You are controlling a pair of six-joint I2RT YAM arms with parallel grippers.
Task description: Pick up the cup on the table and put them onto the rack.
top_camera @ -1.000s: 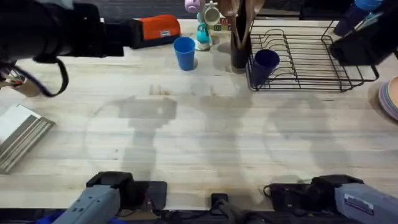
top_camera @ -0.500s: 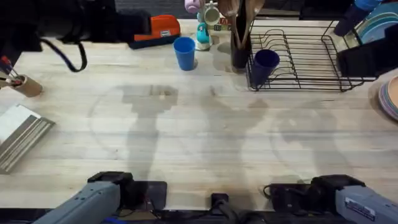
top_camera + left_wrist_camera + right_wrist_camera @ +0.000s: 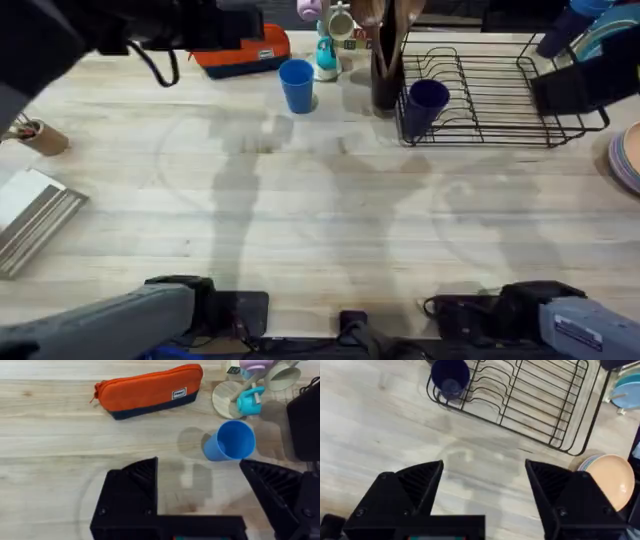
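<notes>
Since a second ago my left arm has swept along the table's far edge, from the far-left corner toward the middle, and its dark bulk still covers part of the orange pencil case [image 3: 245,48]. My right arm has barely shifted at the far-right corner. Neither cup has moved.

From the left wrist camera I see the left gripper [image 3: 200,480] with its black fingers spread wide and nothing between them. It hangs over bare wood, with the bright blue cup [image 3: 229,441] just beyond the gap and slightly toward one finger. That cup stands on the table [image 3: 320,230] near the far edge, a little left of the middle [image 3: 296,84]. The pencil case [image 3: 150,390] lies farther out along the same edge. A small wooden mug stand [image 3: 227,400] carrying pastel mugs sits close beside the cup.

The right gripper [image 3: 485,477] is likewise spread, holding nothing, above bare table just in front of the rack [image 3: 530,400]. The navy cup [image 3: 450,379] is already in the rack, at its left end [image 3: 426,102], leaning against the wire. The rack [image 3: 500,95] itself rests along the far edge, right of the middle, with a dark utensil holder [image 3: 385,80] touching or just beside its left end. A stack of plates [image 3: 607,477] lies at the table's right edge, near the rack's right end.
</notes>
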